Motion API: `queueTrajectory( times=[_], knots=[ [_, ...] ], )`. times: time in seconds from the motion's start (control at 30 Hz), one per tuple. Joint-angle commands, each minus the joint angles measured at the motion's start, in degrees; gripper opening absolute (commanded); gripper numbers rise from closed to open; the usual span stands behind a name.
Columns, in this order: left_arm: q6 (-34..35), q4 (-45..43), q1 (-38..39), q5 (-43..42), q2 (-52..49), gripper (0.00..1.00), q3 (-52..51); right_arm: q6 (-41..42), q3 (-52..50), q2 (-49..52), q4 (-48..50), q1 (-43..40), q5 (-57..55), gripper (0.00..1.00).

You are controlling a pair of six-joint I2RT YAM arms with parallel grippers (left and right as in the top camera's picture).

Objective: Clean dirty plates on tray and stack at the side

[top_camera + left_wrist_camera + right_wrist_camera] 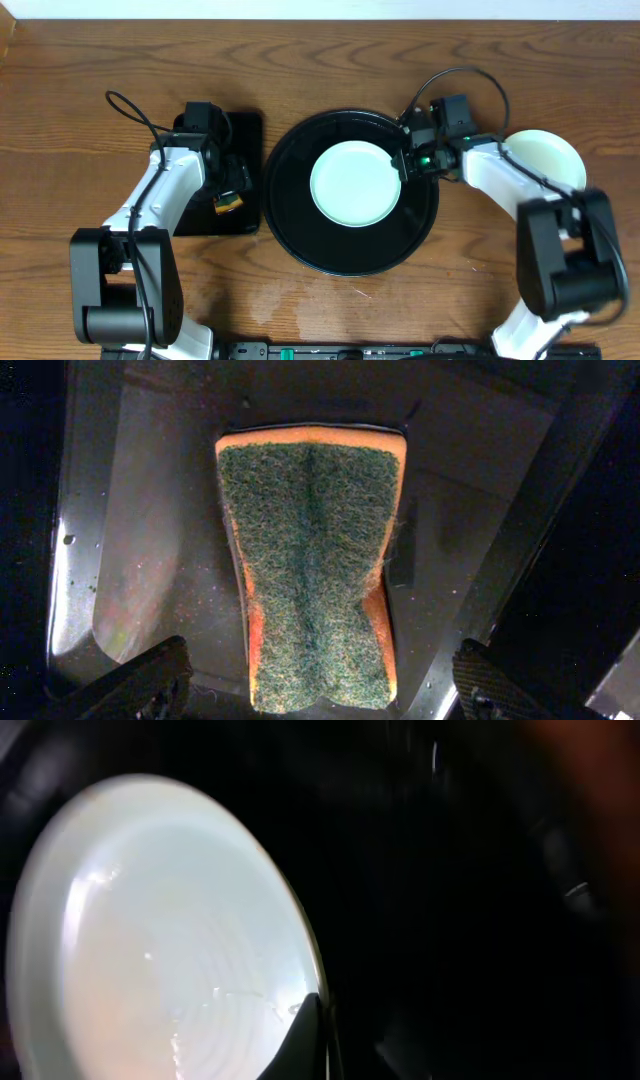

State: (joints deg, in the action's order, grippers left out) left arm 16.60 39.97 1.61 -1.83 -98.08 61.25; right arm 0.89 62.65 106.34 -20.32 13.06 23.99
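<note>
One pale mint-blue plate [352,184] lies in the middle of the large round black tray [300,235]. My right gripper [404,163] is at the plate's right rim. In the right wrist view the plate [150,930] fills the left side, and my right gripper [345,1025] has its jaws close together astride the rim, one finger on the plate's inner side. A pale plate [548,158] sits on the table at the far right, partly hidden by my right arm. I cannot tell whether another plate lies under it. My left gripper [325,690] is open over a sponge.
A small rectangular black tray [245,130] stands left of the round tray. On it lies a sponge [315,570] with a green scouring top and orange sides, between my left fingers and untouched. My left arm [165,190] covers most of that tray.
</note>
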Motion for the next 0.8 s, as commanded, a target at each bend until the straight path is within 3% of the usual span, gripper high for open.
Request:
queueTrajectory(
  times=[0.0, 0.2, 0.3, 0.33, 0.4, 0.47, 0.5, 0.53, 0.57, 0.77],
  knots=[
    [-0.5, 0.0, -0.2, -0.3, -0.3, 0.85, -0.2, -1.2, 0.5, -8.9, 0.3, 2.5, -3.2, 0.01],
    [-0.5, 0.0, -0.2, -0.3, -0.3, 0.85, -0.2, -2.3, 0.5, -13.7, -2.7, 6.9, -14.0, 0.01],
    [-0.5, 0.0, -0.2, -0.3, -0.3, 0.85, -0.2, -1.2, 0.4, -12.1, -4.4, 6.7, -13.2, 0.38],
    [-0.5, 0.0, -0.2, -0.3, -0.3, 0.85, -0.2, 0.7, 0.4, -11.7, -5.2, 6.5, -11.5, 0.4],
    [-0.5, 0.0, -0.2, -0.3, -0.3, 0.85, -0.2, 11.3, 0.5, -11.5, -8.6, 5.8, -6.9, 0.37],
    [-0.5, 0.0, -0.2, -0.3, -0.3, 0.85, -0.2, 24.9, 0.5, -11.7, -11.2, 4.7, 4.9, 0.3],
    [-0.5, 0.0, -0.2, -0.3, -0.3, 0.85, -0.2, 27.4, 0.5, -11.7, -11.1, 4.3, 10.0, 0.28],
    [-0.5, 0.0, -0.2, -0.3, -0.3, 0.85, -0.2, 29.1, 0.5, -11.7, -10.5, 4.0, 14.0, 0.18],
    [-0.5, 0.0, -0.2, -0.3, -0.3, 0.85, -0.2, 30.6, 0.5, -11.7, -9.9, 3.7, 17.5, 0.01],
    [-0.5, 0.0, -0.2, -0.3, -0.3, 0.85, -0.2, 41.2, 0.5, -11.7, -7.7, 3.4, 28.1, 0.01]
  ],
)
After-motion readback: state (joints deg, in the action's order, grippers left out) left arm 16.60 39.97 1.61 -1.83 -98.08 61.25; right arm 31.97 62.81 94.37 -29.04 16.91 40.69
